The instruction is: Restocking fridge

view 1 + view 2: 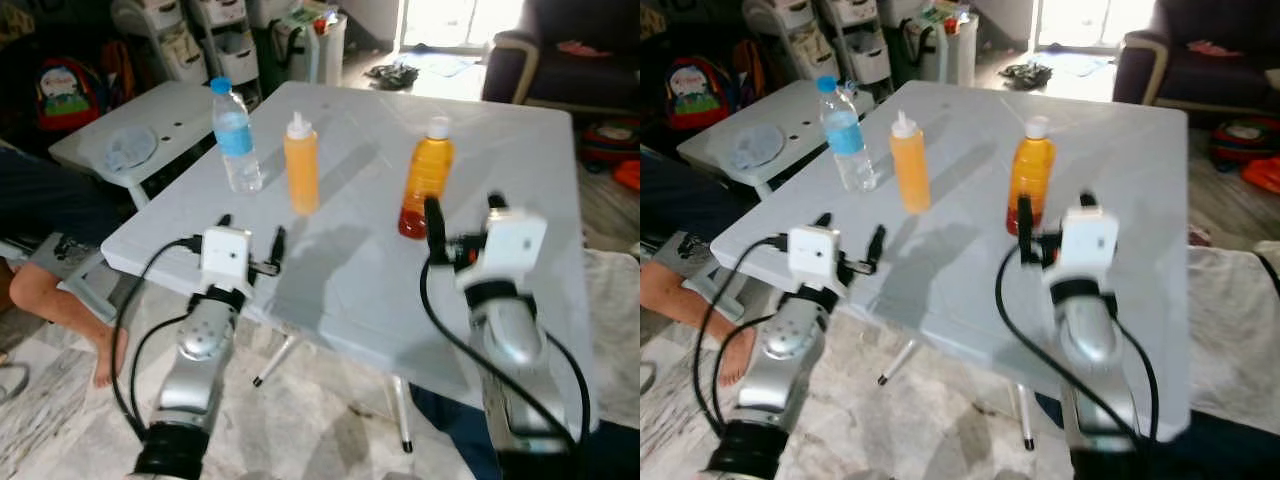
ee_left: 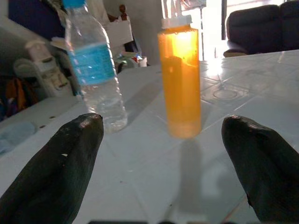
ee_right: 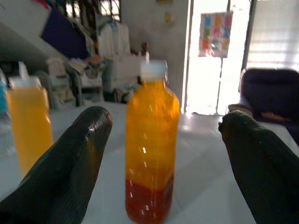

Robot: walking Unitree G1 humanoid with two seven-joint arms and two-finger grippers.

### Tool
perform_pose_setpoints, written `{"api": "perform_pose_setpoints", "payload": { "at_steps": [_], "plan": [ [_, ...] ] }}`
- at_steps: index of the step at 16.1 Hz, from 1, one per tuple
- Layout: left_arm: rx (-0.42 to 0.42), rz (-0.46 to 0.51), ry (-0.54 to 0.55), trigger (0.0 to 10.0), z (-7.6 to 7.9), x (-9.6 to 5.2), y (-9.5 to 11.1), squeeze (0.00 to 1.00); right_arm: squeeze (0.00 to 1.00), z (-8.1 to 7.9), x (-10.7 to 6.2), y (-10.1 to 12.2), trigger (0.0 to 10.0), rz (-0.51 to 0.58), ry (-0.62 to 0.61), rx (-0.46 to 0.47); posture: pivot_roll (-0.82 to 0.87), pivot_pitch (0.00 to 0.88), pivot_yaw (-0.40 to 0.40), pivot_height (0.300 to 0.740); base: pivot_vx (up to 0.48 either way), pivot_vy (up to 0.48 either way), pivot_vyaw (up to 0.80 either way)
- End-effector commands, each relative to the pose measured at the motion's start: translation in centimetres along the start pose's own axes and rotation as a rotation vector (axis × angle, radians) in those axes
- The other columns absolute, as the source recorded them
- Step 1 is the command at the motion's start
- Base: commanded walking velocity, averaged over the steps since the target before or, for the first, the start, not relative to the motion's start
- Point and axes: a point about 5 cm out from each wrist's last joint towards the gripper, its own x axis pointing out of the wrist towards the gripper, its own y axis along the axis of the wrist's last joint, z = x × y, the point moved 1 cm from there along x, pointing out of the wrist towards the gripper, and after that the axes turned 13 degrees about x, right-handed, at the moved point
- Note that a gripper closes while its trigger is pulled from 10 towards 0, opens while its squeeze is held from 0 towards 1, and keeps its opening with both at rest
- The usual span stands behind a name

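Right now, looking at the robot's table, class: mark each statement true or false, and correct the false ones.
1. Three bottles stand upright on the white table. True.
2. The water bottle has a red cap. False: its cap is blue.
3. The right pincer is open, facing the orange juice bottle. True.
4. The left pincer is shut on the squeeze bottle. False: it is open, short of it.
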Motion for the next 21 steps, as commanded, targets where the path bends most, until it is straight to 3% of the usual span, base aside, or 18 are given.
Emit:
{"api": "perform_pose_setpoints", "payload": {
  "at_steps": [1, 11, 16, 21],
  "plan": [
    [0.012, -0.002, 0.022, 10.0, -0.8, -0.1, 0.1, 0.0, 0.0, 0.4, 0.9, 0.6, 10.0, 0.01, -0.008, -0.004, -0.04, 0.042, 0.077, 0.74, 0.0, 0.0, 0.0],
    [0.049, -0.06, 0.025, 10.0, -2.1, -1.9, 0.0, 0.0, 0.0, 1.5, 6.6, 3.3, 10.0, 0.048, 0.049, -0.083, 0.04, 0.125, 0.088, 0.74, 0.0, 0.0, 0.0],
    [0.048, -0.075, 0.04, 10.0, -2.6, -2.0, 0.3, 0.0, 0.0, 0.6, 7.9, 4.0, 10.0, 0.063, 0.141, -0.096, 0.06, 0.125, 0.085, 0.74, 0.0, 0.0, 0.0],
    [0.046, -0.081, 0.017, 10.0, -2.6, -1.9, 0.3, 0.0, 0.0, 0.8, 9.0, 4.3, 10.0, 0.055, 0.133, -0.135, 0.06, 0.125, 0.095, 0.74, 0.0, 0.0, 0.0]
  ]
}}
